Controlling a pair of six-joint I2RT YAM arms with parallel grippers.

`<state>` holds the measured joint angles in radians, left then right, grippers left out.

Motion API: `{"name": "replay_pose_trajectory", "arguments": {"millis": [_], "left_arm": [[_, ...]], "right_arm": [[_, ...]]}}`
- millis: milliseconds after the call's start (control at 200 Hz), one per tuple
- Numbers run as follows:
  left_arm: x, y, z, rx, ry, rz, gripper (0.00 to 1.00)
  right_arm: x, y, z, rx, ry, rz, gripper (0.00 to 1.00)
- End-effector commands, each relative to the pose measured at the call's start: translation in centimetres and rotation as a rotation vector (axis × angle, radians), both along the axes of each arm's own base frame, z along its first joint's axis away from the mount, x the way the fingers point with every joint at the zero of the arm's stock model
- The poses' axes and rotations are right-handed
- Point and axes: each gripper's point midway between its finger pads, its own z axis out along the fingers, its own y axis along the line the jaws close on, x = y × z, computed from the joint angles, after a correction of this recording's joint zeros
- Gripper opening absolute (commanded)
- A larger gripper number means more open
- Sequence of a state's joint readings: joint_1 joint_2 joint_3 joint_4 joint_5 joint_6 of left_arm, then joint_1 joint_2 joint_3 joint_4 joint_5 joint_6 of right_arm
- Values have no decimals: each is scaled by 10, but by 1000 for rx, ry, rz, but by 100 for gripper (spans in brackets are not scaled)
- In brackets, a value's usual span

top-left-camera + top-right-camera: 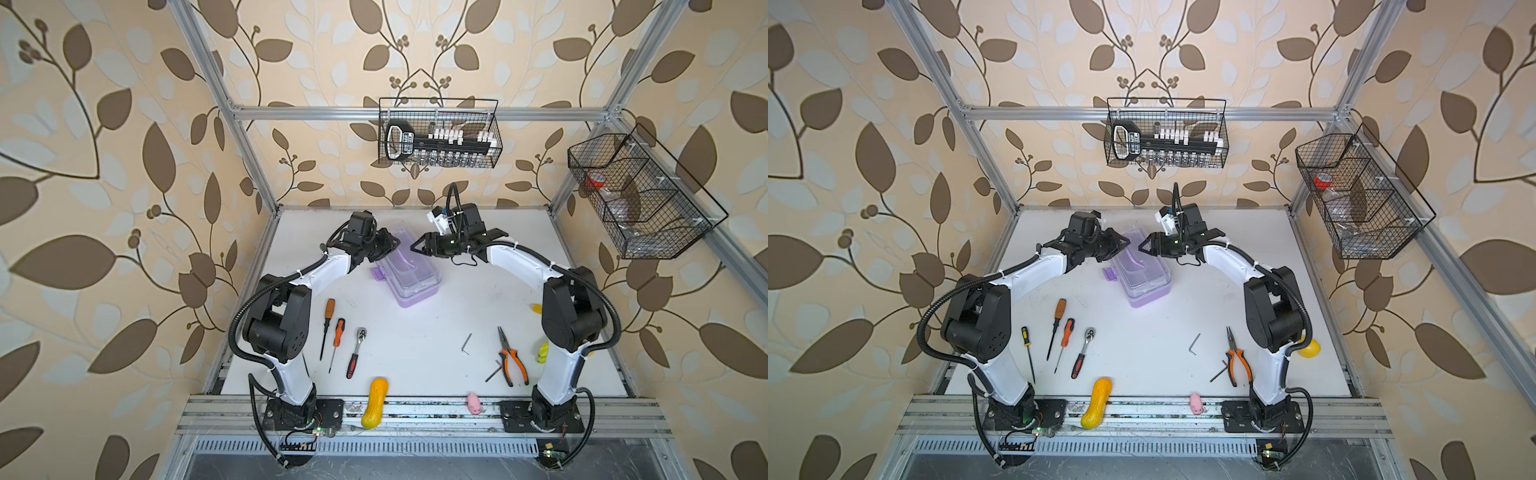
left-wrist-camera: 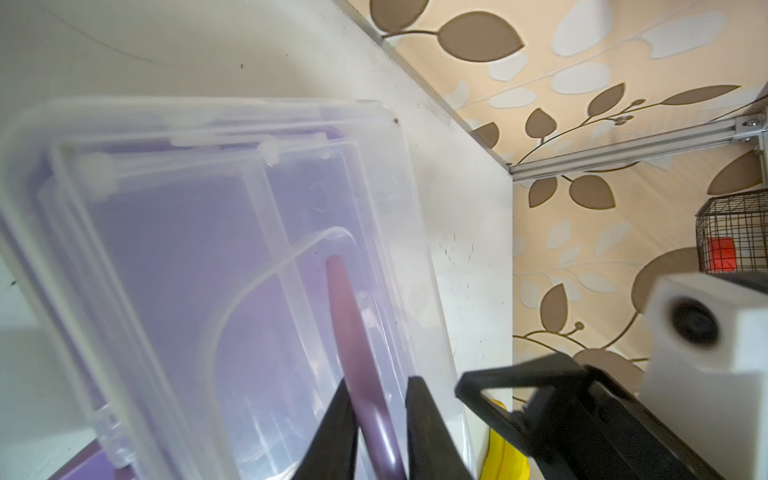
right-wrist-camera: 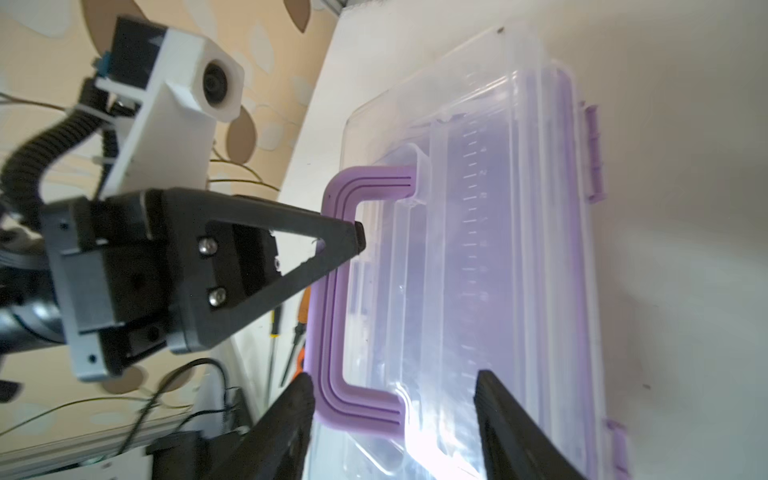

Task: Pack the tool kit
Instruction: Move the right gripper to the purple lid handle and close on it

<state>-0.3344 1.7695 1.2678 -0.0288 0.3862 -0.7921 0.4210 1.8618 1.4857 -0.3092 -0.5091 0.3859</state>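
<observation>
The left gripper (image 1: 394,246) is pinching the purple handle (image 2: 353,332) of the tool kit (image 1: 411,279), which is sitting on the table (image 1: 415,332) toward the back; the right gripper (image 1: 417,246) is hovering just beside it, jaws spread.

I see tool kit (image 1: 409,278) mid-frame, my left gripper (image 1: 392,245) at its upper end, right gripper (image 1: 415,248) facing it, pliers (image 1: 513,358) lower right.

side basket (image 1: 648,245) contents indistinct, tool kit (image 2: 166,270) cropped
</observation>
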Motion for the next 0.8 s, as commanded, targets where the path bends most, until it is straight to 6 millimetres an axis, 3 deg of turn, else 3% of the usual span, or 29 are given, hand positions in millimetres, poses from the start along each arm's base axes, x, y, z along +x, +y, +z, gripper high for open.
{"name": "replay_pose_trajectory", "arguments": {"millis": [0, 165, 410, 795], "left_arm": [[9, -8, 29, -15, -82, -28, 22], [9, -9, 30, -9, -81, -33, 23], [10, -10, 35, -13, -84, -42, 24], [5, -12, 47, -34, -89, -54, 28]], "right_arm": [[-12, -9, 8, -257, -166, 4, 60], [-17, 7, 11, -360, -258, 31, 57], [-13, 25, -8, -486, -292, 47, 52], [7, 21, -13, -557, -338, -44, 22]]}}
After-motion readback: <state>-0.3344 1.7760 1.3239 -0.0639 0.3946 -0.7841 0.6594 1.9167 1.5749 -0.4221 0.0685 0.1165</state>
